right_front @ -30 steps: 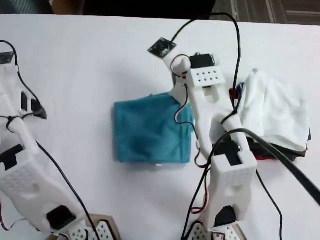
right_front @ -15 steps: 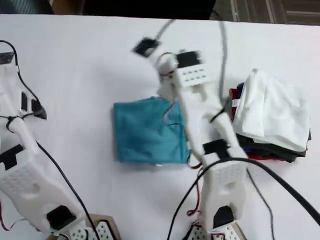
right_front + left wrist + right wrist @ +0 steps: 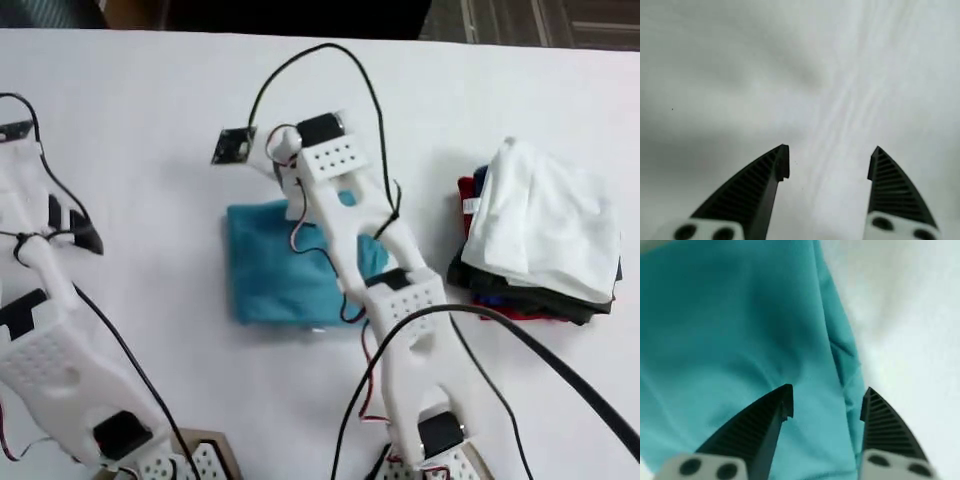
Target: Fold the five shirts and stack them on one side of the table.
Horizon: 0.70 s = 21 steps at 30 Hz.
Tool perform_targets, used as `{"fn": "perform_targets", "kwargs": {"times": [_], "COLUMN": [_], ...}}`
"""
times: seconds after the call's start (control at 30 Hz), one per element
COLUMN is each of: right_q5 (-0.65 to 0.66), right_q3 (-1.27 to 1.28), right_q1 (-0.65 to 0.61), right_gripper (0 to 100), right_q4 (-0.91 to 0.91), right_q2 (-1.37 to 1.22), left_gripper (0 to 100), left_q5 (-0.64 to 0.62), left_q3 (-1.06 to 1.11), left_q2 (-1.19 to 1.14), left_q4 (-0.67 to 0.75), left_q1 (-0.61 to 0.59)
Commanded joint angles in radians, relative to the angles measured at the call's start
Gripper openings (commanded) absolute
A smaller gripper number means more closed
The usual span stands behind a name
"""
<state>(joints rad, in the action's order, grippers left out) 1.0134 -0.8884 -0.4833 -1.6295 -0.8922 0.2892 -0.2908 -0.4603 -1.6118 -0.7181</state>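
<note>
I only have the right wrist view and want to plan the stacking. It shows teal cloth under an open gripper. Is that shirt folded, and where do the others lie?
Observer: In the high view the teal shirt lies mid-table as a folded rectangle. The right gripper hangs over its far edge.
Operator: And the others?
Observer: A pile sits on the right arm's side, apart from the teal one. A white shirt is on top, with dark and red layers beneath.
Operator: Is the left arm in the way?
Observer: No. The left gripper is open over bare table, far off on the other side.
</note>
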Motion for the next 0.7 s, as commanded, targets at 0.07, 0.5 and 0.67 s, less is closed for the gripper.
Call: {"fn": "perform_targets", "kwargs": {"times": [0.07, 0.5, 0.67], "right_q5": [0.041, 0.109, 0.166], "right_q3": [-0.233, -0.028, 0.245], "right_q1": [0.019, 0.053, 0.061], "right_gripper": [25.2, 30.0, 19.1], "right_q4": [-0.012, -0.082, -0.082], "right_q2": [-0.142, -0.174, -0.001], "left_gripper": [27, 27, 27], "left_q5": [0.005, 0.003, 0.003], "left_q3": [0.007, 0.004, 0.004], "left_q2": [0.074, 0.075, 0.075], "left_q4": [-0.012, -0.012, -0.012], "left_q1": [-0.008, -0.008, -0.006]}}
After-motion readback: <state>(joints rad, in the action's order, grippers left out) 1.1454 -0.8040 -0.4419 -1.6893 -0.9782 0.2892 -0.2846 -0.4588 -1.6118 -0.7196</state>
